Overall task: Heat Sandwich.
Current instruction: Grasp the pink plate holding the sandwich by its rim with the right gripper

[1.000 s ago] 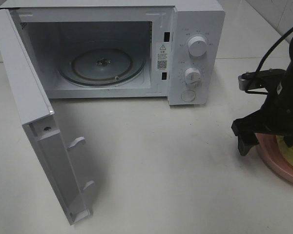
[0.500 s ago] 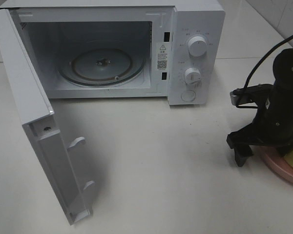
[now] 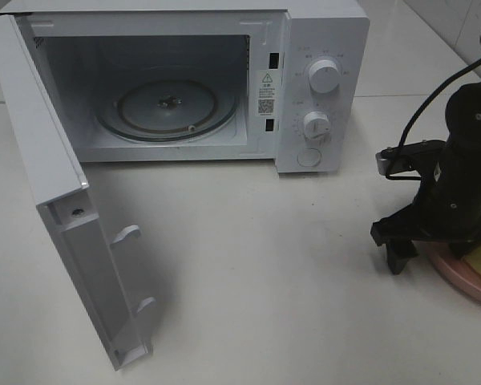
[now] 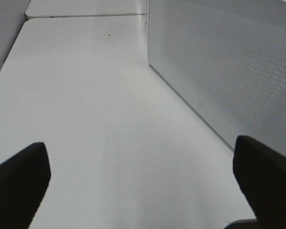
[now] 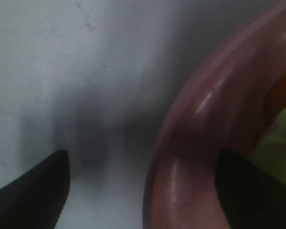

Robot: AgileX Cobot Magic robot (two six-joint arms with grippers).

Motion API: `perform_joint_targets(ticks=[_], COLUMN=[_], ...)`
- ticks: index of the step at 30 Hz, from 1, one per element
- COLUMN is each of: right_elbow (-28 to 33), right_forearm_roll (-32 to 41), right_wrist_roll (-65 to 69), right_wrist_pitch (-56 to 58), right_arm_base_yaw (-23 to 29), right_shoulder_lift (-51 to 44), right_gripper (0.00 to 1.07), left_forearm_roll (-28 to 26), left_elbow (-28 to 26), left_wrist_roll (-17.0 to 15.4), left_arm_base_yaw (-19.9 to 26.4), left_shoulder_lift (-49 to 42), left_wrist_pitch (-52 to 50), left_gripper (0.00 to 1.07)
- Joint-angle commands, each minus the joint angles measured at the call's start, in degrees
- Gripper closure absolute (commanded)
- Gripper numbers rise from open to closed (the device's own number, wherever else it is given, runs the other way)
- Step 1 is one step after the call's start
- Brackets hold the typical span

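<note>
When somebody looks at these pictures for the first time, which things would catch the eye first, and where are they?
The white microwave at the back stands out first, its door swung wide to the left, baring the glass turntable. At the right edge, the black right gripper sits low, fingers open astride the rim of the pink plate holding the sandwich.

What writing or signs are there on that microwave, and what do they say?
Sticker on the microwave's front frame: a warning triangle and a code square show; its print is too small to read.
Marks around the upper knob and lower knob: too small to read.
No text reads clearly.
</note>
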Motion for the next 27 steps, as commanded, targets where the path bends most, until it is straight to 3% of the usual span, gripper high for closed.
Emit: perform_joint_targets(ticks=[1, 2, 5, 6, 8, 9, 11, 23, 27], right_elbow=[0.23, 0.23, 0.23, 0.23, 0.23, 0.23, 0.23, 0.23, 0.23], right_forearm_roll=[-0.23, -0.23, -0.29, -0.29, -0.29, -0.29, -0.34, -1.20, -4.70], right_wrist_roll=[-0.86, -0.86, -0.80, -0.11, 0.52, 0.52, 0.69, 0.92, 4.47], right_wrist_pitch=[1.38, 1.38, 1.32, 1.26, 1.26, 1.26, 1.26, 1.43, 2.86], right_arm_base_yaw=[-0.17, -0.17, -0.17, -0.17, -0.17, -0.17, -0.17, -0.06, 0.06], right_shoulder_lift=[0.23, 0.23, 0.23, 0.23, 0.23, 0.23, 0.23, 0.23, 0.23], right_gripper=[0.40, 0.50, 0.60, 0.72, 0.85, 0.85, 1.07, 1.07, 1.07], left_forearm_roll=[-0.40, -0.40, -0.40, -0.40, -0.40, -0.40, -0.40, -0.40, -0.40], left_elbow=[0.23, 0.23, 0.23, 0.23, 0.23, 0.23, 0.23, 0.23, 0.23], left_wrist_roll=[-0.17, -0.17, -0.17, -0.17, -0.17, -0.17, -0.17, -0.17, -0.17], left_arm_base_yaw=[-0.06, -0.06, -0.06, -0.06, -0.06, -0.06, -0.06, -0.06, -0.06], left_shoulder_lift=[-1.49, -1.49, -1.49, -1.49, -1.49, -1.49, -1.49, -1.49, -1.49], left_wrist_pitch=[-0.34, -0.34, -0.34, -0.34, -0.34, -0.34, -0.34, -0.34, -0.34], left_gripper=[0.07, 0.07, 0.07, 0.07, 0.07, 0.07, 0.07, 0.07, 0.07])
